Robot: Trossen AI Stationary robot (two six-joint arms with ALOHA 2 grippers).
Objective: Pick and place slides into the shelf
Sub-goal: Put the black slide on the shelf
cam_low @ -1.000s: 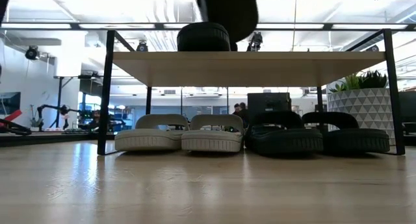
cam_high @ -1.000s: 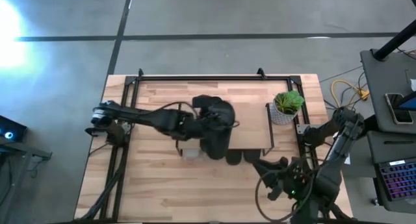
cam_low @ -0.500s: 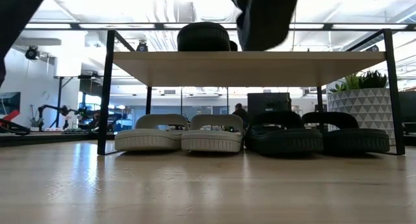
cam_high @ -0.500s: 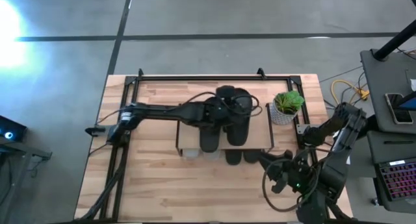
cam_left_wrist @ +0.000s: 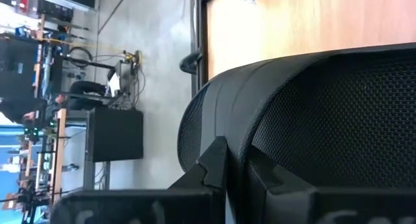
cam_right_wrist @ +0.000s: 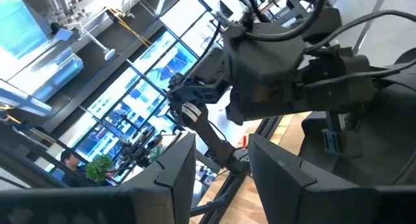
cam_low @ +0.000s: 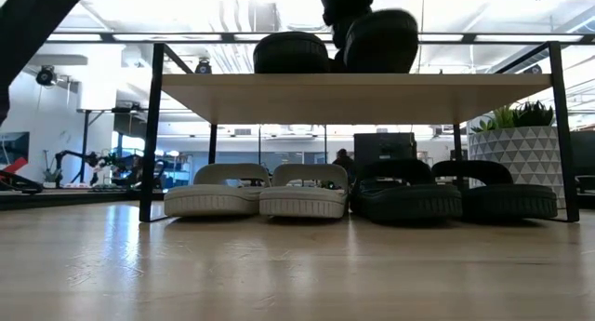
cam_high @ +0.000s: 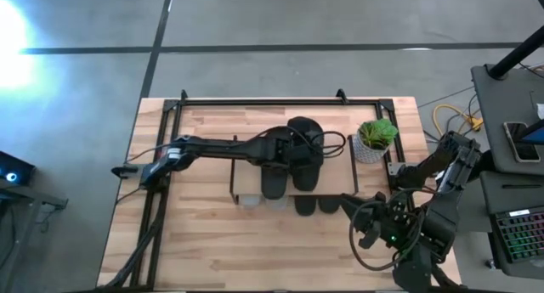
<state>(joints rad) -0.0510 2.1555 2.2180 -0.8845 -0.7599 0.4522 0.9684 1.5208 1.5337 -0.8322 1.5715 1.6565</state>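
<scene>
My left gripper [cam_high: 287, 145] reaches over the shelf [cam_high: 333, 176] and is shut on a black slide [cam_high: 307, 154]. That slide is tilted over the light-wood top board [cam_low: 353, 94], beside a second black slide [cam_low: 291, 53]. Under the board, two light grey slides [cam_low: 256, 193] and two more black slides [cam_low: 456, 193] rest on the table in a row. My right gripper [cam_high: 367, 234] waits open, raised near the table's right near corner. My left gripper [cam_left_wrist: 237, 170] has its fingers [cam_left_wrist: 212, 160] shut on the black slide's mesh strap, at the strap's edge [cam_left_wrist: 227, 120]. It comes from the table's left, slanting down. The slide [cam_low: 381, 42] is tilted with its far end raised off the shelf's top board.
A small green plant in a white patterned pot [cam_high: 374, 140] stands just right of the shelf. The black frame [cam_high: 255, 100] runs along the table's far edge. Bare wood [cam_high: 195, 233] lies toward the near left. Cables and a laptop lie off the table's right side.
My left gripper carried the black slide toward the table's right, over the shelf, then down. The slide hung tilted above the board; now it is lower but still tilted, to the right of the other black slide. The right arm shifted a little near its corner.
</scene>
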